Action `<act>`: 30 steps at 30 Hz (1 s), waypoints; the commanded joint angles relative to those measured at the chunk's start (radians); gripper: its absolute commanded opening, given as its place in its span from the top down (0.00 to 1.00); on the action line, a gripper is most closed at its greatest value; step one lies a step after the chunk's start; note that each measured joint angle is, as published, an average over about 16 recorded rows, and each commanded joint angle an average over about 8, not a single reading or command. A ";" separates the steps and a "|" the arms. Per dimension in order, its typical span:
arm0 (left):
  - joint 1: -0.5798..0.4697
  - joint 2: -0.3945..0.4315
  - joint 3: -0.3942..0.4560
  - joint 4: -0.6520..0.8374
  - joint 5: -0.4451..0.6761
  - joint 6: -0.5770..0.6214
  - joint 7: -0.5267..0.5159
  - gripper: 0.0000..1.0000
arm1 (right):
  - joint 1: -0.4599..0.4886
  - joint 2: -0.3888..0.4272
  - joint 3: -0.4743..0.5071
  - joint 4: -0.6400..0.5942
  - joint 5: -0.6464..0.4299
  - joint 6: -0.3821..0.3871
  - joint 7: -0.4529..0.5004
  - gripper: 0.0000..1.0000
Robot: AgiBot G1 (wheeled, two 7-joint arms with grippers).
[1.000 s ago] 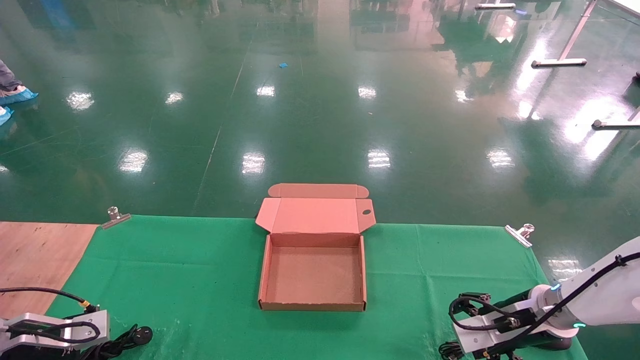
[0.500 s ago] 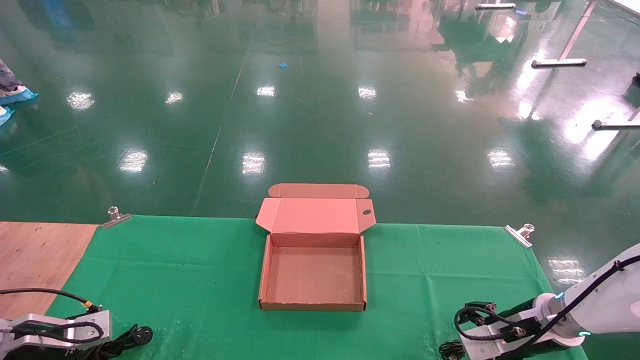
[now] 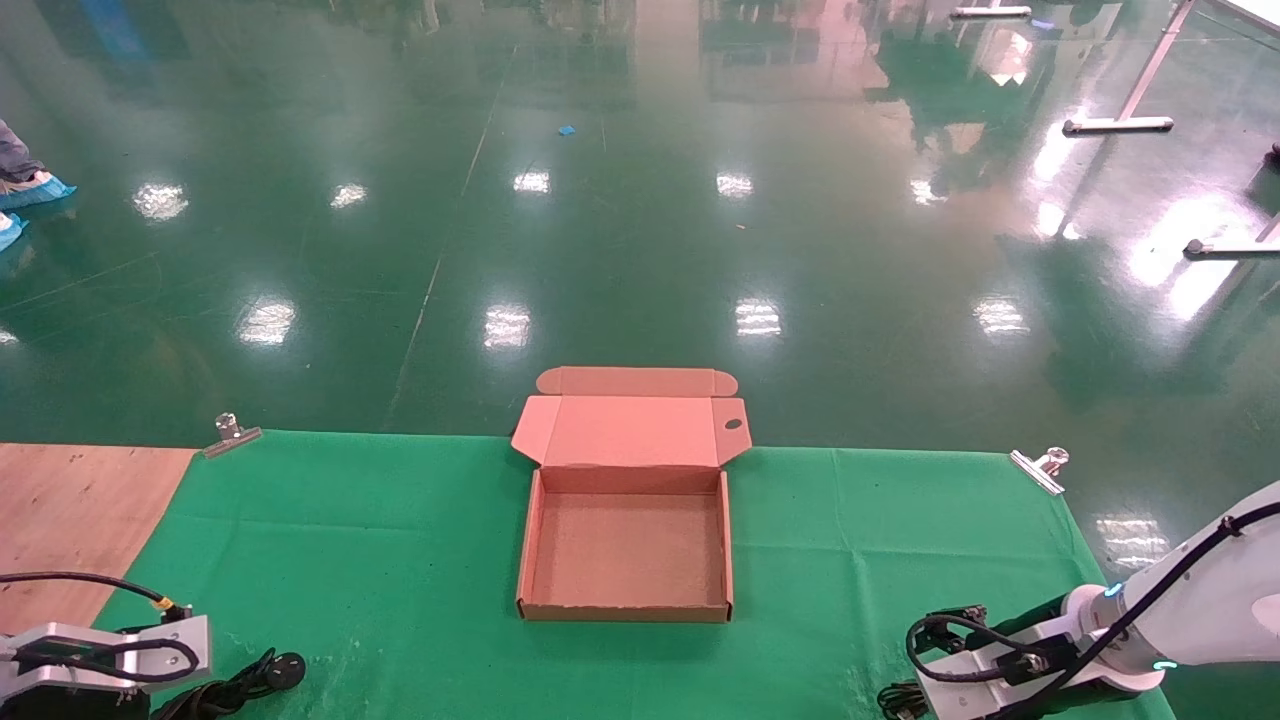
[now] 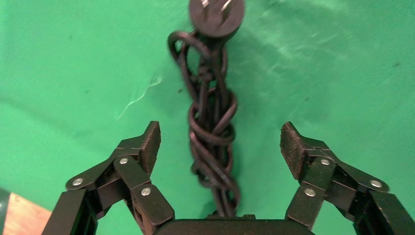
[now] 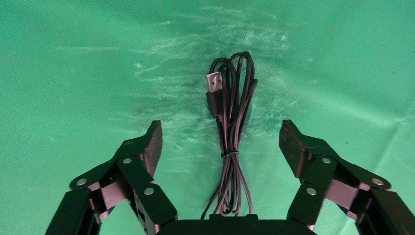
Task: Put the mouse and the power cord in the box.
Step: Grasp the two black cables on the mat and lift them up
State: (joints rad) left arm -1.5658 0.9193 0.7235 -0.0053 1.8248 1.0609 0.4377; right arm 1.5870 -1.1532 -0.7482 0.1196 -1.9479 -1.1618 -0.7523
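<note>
Over the last second the right arm has barely moved at the near right corner of the tabletop (image 3: 400, 540); the left arm has barely shifted at the near left corner. The box (image 3: 627, 550) has not moved and is empty, lid folded back toward the far edge. By my reading, both arms have settled into pre-grasp poses and neither item has been picked up yet, so the task is at its start.

The left end effector (image 4: 219, 147) has its fingers spread wide, straddling the power cord (image 4: 211, 127) without touching it. The cord lies in a twisted bundle on the green cloth between the two pads, its round plug (image 4: 217, 17) at the far end of the bundle. In the head view that plug (image 3: 290, 665) shows near the left front corner.

The right end effector (image 5: 220, 147) is likewise wide apart and holding nothing. Between its fingers lies a thin looped cable (image 5: 232, 132) with a USB plug (image 5: 214, 83), tied near its middle; this is likely the cable belonging to the mouse. The mouse body itself is not visible in any view, and it may sit beneath the wrist.

A straight descent and closure on each bundle looks like the next requirement.
</note>
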 commanded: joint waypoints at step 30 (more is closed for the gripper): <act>0.014 -0.001 -0.002 -0.004 -0.003 -0.075 0.011 1.00 | 0.030 -0.015 0.017 -0.085 0.025 -0.012 -0.059 1.00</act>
State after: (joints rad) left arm -1.5607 0.9172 0.7222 -0.0118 1.8229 1.0125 0.4534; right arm 1.6242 -1.1643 -0.7294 0.0375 -1.9200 -1.1809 -0.8127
